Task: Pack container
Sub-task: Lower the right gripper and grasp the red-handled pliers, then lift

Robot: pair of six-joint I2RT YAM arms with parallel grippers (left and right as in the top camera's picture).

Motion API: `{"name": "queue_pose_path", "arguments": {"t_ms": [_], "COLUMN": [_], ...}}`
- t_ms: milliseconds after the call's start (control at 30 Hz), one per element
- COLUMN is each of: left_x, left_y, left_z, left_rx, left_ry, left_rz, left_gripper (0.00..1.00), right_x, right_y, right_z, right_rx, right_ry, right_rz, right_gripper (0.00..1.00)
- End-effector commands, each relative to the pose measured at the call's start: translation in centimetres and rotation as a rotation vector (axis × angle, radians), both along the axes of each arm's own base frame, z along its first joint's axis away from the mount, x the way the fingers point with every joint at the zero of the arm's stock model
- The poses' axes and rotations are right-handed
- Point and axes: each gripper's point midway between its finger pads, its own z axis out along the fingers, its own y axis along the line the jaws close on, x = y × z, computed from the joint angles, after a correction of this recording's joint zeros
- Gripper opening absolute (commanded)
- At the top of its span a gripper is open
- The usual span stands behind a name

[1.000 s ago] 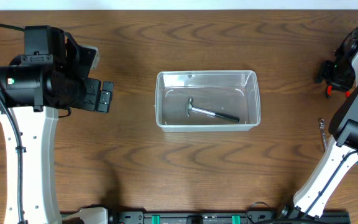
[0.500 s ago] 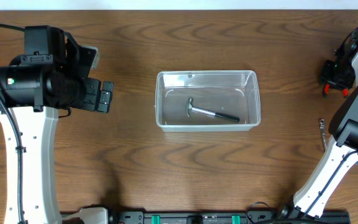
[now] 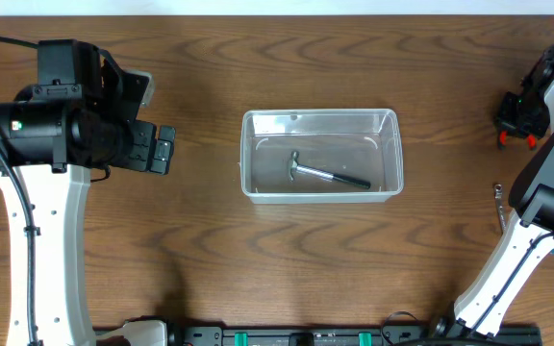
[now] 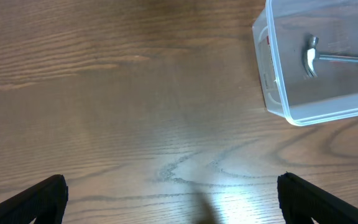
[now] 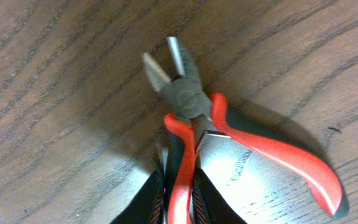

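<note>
The clear plastic container (image 3: pixel 320 117) stands mid-table with a small hammer (image 3: pixel 327 175) lying inside. At the far right edge, my right gripper (image 3: pixel 519 121) is down on red-handled pliers (image 3: pixel 505 140). In the right wrist view the pliers (image 5: pixel 188 96) lie on the wood with handles spread, and my right gripper (image 5: pixel 180 200) is shut on the left handle. My left gripper (image 3: pixel 162 151) hovers left of the container. In the left wrist view it (image 4: pixel 173 199) is open over bare wood, with the container (image 4: pixel 278 93) and hammer (image 4: pixel 312 56) at the upper right.
A thin metal tool (image 3: pixel 498 207) lies near the right arm's base. Both arm bases stand at the table's front corners, with a black rail (image 3: pixel 306 336) between them along the front edge.
My right gripper's fingers have drawn together onto the pliers' handle. The left arm, container and hammer have not moved.
</note>
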Motion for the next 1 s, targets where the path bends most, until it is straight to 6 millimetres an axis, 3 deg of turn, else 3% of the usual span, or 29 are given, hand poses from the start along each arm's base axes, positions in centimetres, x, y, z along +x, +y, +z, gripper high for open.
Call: {"name": "queue_pose_path", "arguments": {"t_ms": [0,167,333,467,600,733,833,967], "left_x": [0.0,0.0,0.0,0.0,0.0,0.0,0.0,0.0], "left_y": [0.1,0.1,0.1,0.1,0.1,0.1,0.1,0.1], "left_z": [0.3,0.3,0.3,0.3,0.3,0.3,0.3,0.3], "left_rx": [0.006,0.006,0.006,0.006,0.006,0.006,0.006,0.006], "left_ry": [-0.010,-0.010,-0.010,-0.010,-0.010,-0.010,-0.010,-0.010], "left_rz": [0.013,0.013,0.013,0.012,0.013,0.013,0.013,0.012], "left_gripper": [0.98,0.98,0.98,0.98,0.98,0.98,0.98,0.98], "right_x": [-0.1,-0.1,-0.4,0.1,2.0,3.7,4.5,4.2], "right_y": [0.1,0.1,0.2,0.2,1.1,3.9,8.0,16.1], "right_z": [-0.4,-0.4,-0.3,1.7,6.7,12.9,17.8,23.0], "right_rx": [-0.006,-0.006,-0.001,-0.011,-0.044,-0.097,-0.116,-0.090], "right_ry": [0.013,0.017,0.026,0.008,-0.075,-0.158,-0.231,-0.330], "right_rz": [-0.037,-0.050,-0.052,-0.023,0.074,0.220,0.392,0.695], "right_gripper": [0.10,0.01,0.01,0.01,0.01,0.01,0.01,0.01]}}
